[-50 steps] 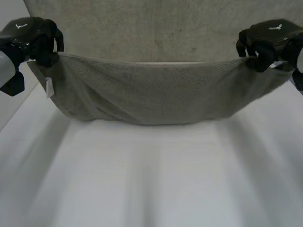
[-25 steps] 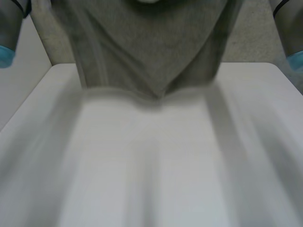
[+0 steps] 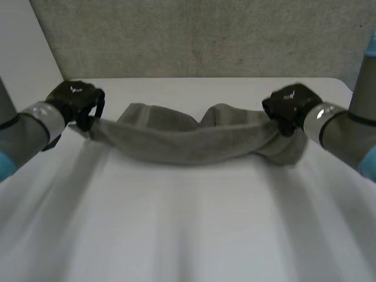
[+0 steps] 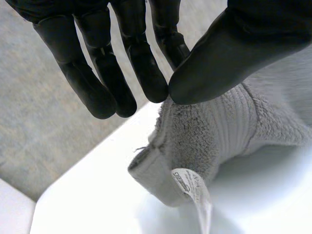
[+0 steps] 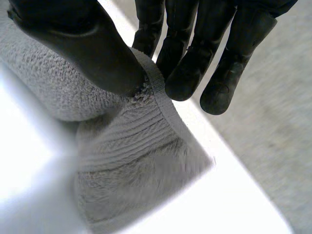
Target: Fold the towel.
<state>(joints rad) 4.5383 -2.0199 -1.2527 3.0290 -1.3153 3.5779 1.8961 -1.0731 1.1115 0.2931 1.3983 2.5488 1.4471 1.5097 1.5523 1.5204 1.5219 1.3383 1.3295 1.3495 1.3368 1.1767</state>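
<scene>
Grey terry towel [image 3: 188,144] now down on white tabletop [image 3: 188,229], was lifted; L robot hand [image 3: 76,101] & R robot hand [image 3: 291,106] each pinch a corner.

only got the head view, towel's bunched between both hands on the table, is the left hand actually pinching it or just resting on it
observer: pinching it: the left hand presses the towel edge between thumb and fingertips.
operator: any tag on that end
observer: yes, a white label hangs from the towel's corner just below that pinch.
operator: and the other side
observer: the right hand pinches the towel's ribbed hem between thumb and fingers.
</scene>
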